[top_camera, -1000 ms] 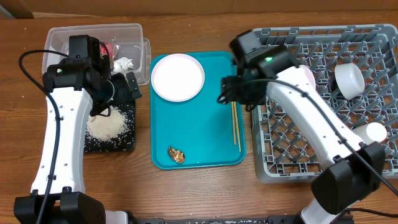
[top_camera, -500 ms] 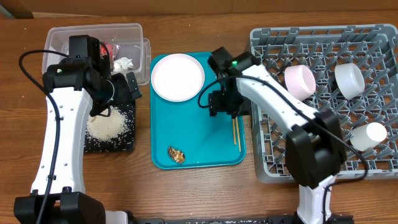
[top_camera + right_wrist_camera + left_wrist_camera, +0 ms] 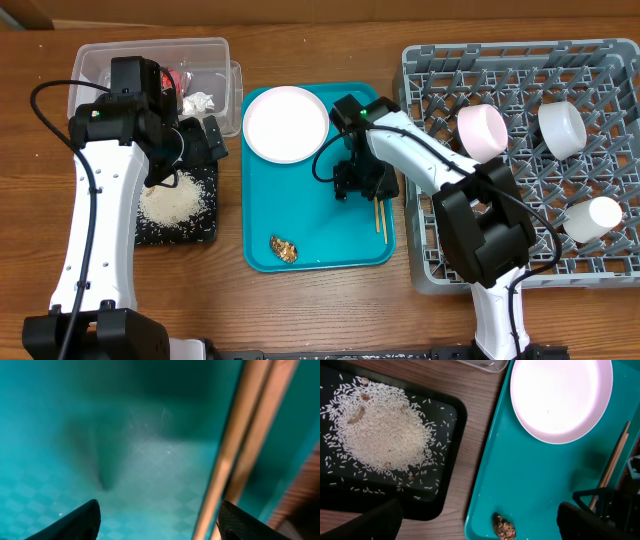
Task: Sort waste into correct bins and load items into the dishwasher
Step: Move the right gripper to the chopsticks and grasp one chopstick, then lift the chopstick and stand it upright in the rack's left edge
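Note:
My right gripper (image 3: 362,186) is low over the teal tray (image 3: 320,225), open. In the right wrist view the wooden chopsticks (image 3: 240,450) lie on the tray between its fingertips (image 3: 75,522), close to the right one. My left gripper (image 3: 203,138) hangs wide open and empty over the gap between the black tray (image 3: 205,232) and the teal tray. The black tray holds a heap of rice (image 3: 380,430). On the teal tray are also the white plate (image 3: 286,123) and a brown food scrap (image 3: 503,527). The clear tub (image 3: 110,55) holds a red wrapper (image 3: 183,76) and a white tissue (image 3: 200,101).
The grey dish rack (image 3: 520,250) fills the right side, right against the teal tray. It carries two pale bowls (image 3: 482,131) (image 3: 561,129) and a white cup (image 3: 592,218). Bare wooden table shows along the front edge.
My right arm swung left from the rack's edge and came down over the teal tray onto the chopsticks. The left arm has not moved.

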Robot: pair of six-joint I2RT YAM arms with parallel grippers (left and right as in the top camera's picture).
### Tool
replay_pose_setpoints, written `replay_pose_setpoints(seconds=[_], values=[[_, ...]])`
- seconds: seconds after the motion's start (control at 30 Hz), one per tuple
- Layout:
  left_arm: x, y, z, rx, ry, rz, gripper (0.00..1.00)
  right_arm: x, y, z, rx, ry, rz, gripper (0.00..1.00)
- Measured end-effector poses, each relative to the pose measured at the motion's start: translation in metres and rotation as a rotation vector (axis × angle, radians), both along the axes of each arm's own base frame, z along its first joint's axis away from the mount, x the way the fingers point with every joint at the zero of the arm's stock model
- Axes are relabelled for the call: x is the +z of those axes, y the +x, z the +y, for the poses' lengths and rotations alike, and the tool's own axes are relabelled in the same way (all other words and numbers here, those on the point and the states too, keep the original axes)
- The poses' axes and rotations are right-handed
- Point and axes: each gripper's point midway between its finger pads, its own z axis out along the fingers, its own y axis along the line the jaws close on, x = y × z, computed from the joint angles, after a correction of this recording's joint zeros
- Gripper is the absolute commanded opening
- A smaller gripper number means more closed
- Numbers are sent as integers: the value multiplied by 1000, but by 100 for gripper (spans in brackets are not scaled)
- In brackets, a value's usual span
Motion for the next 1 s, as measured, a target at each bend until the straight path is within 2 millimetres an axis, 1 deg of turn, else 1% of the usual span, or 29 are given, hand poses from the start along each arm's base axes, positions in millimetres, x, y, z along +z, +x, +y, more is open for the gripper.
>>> replay_pose_setpoints(seconds=[0.1, 0.27, 0.3, 0.4, 0.43, 0.5, 0.53, 0.87, 1.0], values=[[0, 0, 0, 0, 0, 0, 100, -6, -5, 0, -2, 10, 11, 77], [0, 0, 0, 0, 0, 0, 100, -6, -6, 1, -6, 28, -11, 77], [0, 0, 0, 0, 0, 0, 100, -6, -6, 0, -7, 31, -17, 73], [0, 0, 0, 0, 0, 0, 100, -7, -7, -1, -22, 24, -17, 52], [0, 0, 0, 0, 0, 0, 100, -7, -8, -3, -30, 17, -15, 43], [0, 0, 0, 0, 0, 0, 100, -8, -9, -4, -52, 8, -11, 34], [0, 0, 0, 0, 0, 0, 100, -8, -10, -5, -59, 5, -8, 31], [0, 0, 0, 0, 0, 0, 100, -8, -10, -4, -102, 1, -4, 11], [0, 0, 0, 0, 0, 0, 100, -9, -10, -4, -106, 0, -3, 10]])
